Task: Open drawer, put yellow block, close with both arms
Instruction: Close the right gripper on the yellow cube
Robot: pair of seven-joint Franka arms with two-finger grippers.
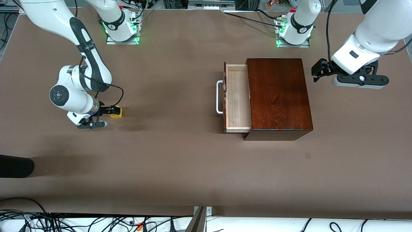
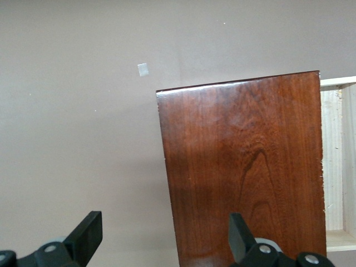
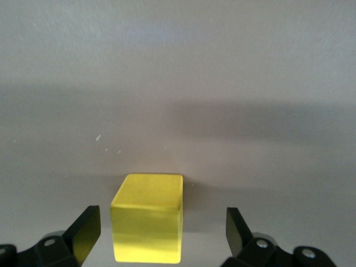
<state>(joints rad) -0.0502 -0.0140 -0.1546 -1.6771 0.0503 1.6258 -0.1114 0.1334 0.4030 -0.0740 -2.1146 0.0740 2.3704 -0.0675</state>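
Observation:
The yellow block (image 1: 117,112) (image 3: 147,222) sits on the brown table toward the right arm's end. My right gripper (image 1: 108,111) (image 3: 162,227) is low at the table and open, one finger on each side of the block with gaps showing. The drawer (image 1: 238,96) stands pulled out of the mahogany box (image 1: 278,96) (image 2: 245,167), its pale tray empty and its white handle (image 1: 220,96) facing the right arm's end. My left gripper (image 1: 317,72) (image 2: 165,229) hangs open in the air over the box's edge at the left arm's end, holding nothing.
A small tape mark (image 1: 308,155) (image 2: 143,69) lies on the table nearer the front camera than the box. A dark rounded object (image 1: 14,166) juts in at the table's edge on the right arm's end. Cables run along the front edge.

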